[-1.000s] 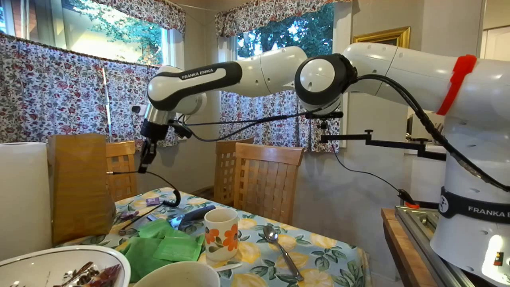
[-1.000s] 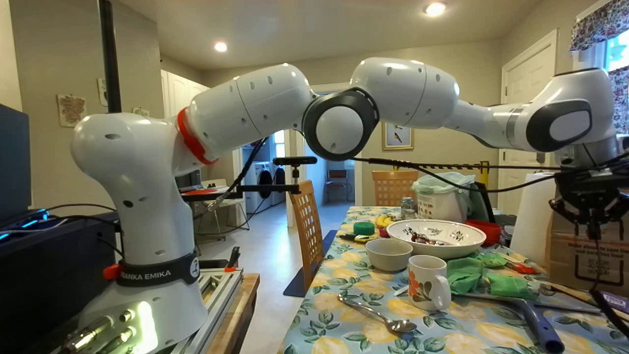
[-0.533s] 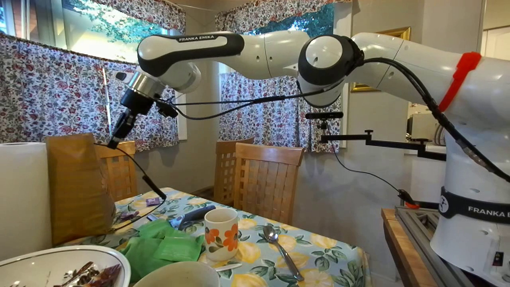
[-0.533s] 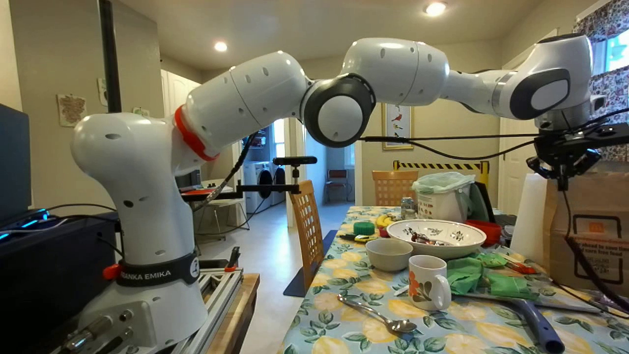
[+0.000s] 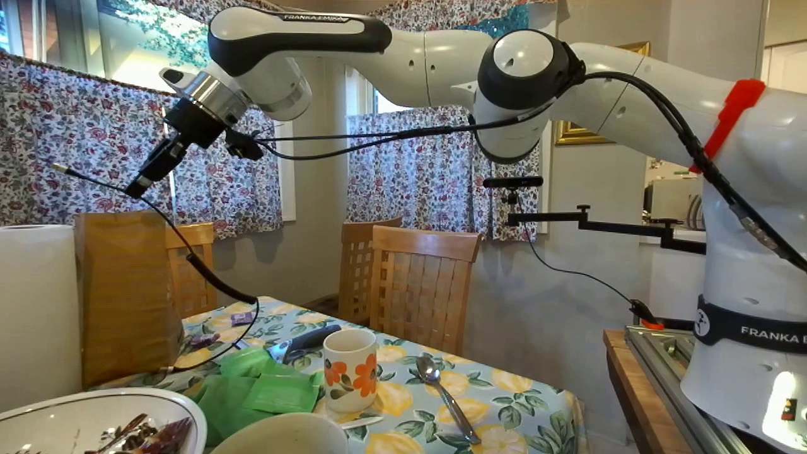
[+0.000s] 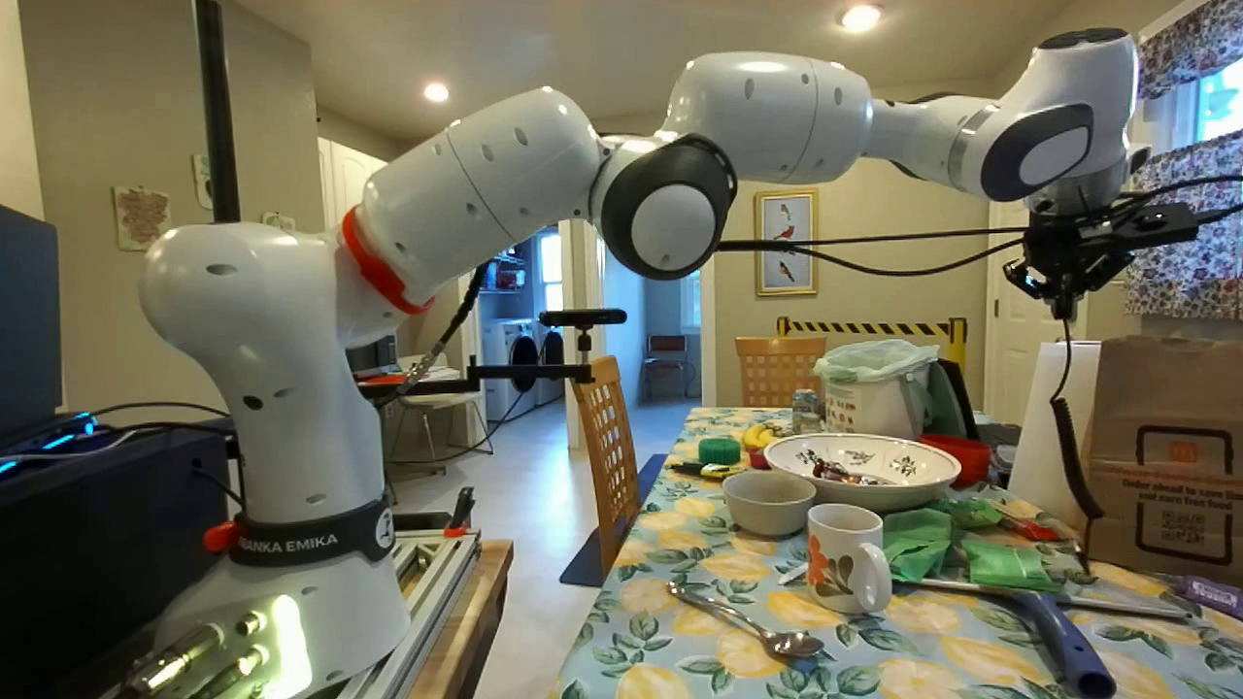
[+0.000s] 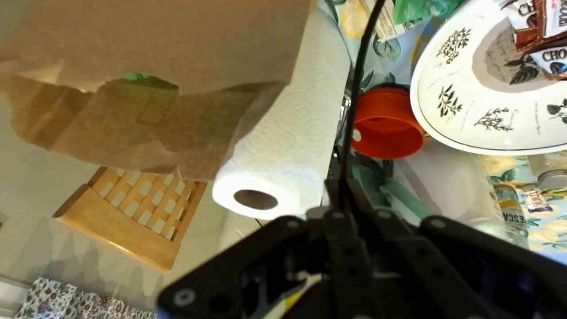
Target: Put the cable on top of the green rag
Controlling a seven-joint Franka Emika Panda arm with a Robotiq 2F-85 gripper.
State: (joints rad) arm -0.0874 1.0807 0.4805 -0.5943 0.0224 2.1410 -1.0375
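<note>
At the left edge of an exterior view stands a roll (image 5: 36,309), just beside it a bag (image 5: 126,299); next comes the pincer (image 5: 135,188), tilted and held high, narrowed onto the cable (image 5: 214,280), whose tip pokes out leftward while the rest droops right and curls back down near the table (image 5: 284,315); whether the low end touches is unclear; further right lies the rag (image 5: 265,391), with no cable on it, then a mug (image 5: 348,372) and a spoon (image 5: 446,398); the grasp looks done, so the step in hand should be the carry; the next move calls for a swing over the rag, then lowering, then release.
</note>
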